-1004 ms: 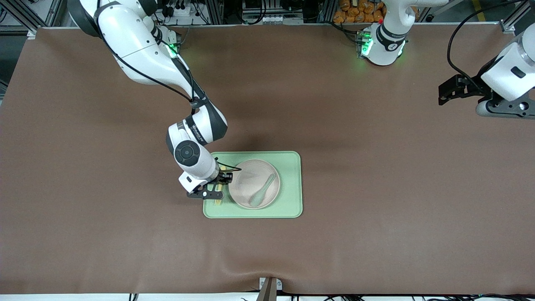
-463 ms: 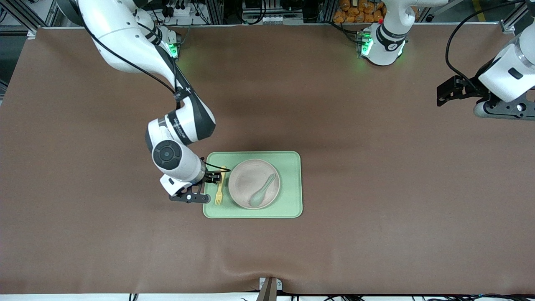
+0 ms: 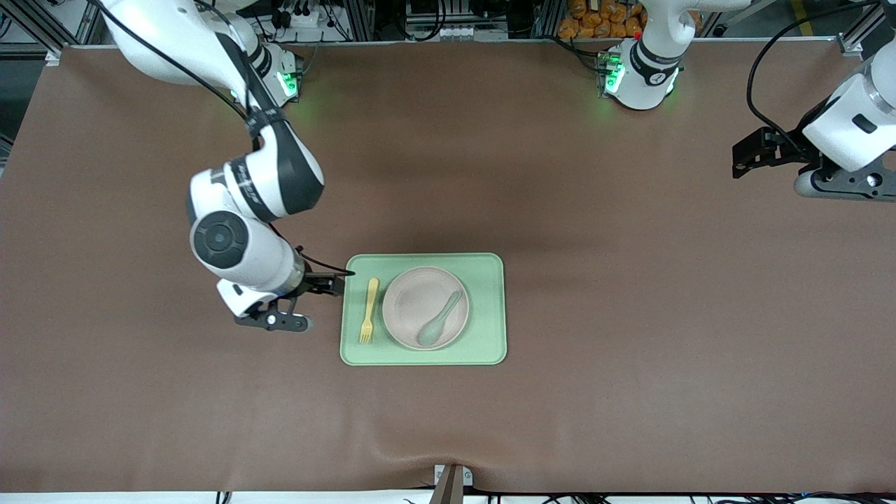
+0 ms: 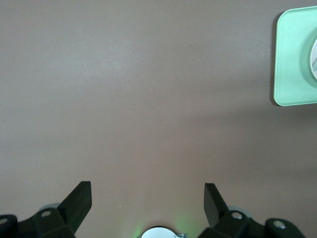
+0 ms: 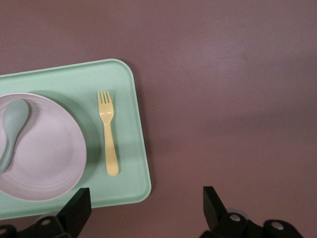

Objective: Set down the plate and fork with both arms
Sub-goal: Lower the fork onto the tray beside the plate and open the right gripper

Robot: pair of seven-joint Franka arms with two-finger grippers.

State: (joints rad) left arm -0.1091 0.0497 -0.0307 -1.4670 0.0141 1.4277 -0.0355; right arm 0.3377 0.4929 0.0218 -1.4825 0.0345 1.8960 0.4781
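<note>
The pale cream-pink plate (image 3: pixel 413 302) lies on the light-green tray (image 3: pixel 486 308) with a grey-green spoon (image 3: pixel 439 319) on it. The pale-yellow fork (image 3: pixel 368 310) lies flat on the tray beside the plate, toward the right arm's end, tines toward the front camera. My right gripper (image 3: pixel 325 285) is open and empty over the bare table just off the tray's edge. The right wrist view shows the gripper (image 5: pixel 144 208), fork (image 5: pixel 108 133), plate (image 5: pixel 39 146) and tray (image 5: pixel 129 99). My left gripper (image 3: pixel 747 150) is open and empty, waiting at the left arm's end of the table; it shows in the left wrist view (image 4: pixel 147 198).
The brown table mat (image 3: pixel 630 315) surrounds the tray. A corner of the tray (image 4: pixel 294 59) shows in the left wrist view. The arm bases (image 3: pixel 640 70) stand along the table's edge farthest from the front camera.
My right gripper has let go of the fork, which now lies on the tray, and has moved off the tray toward the right arm's end. The left arm has barely moved.
</note>
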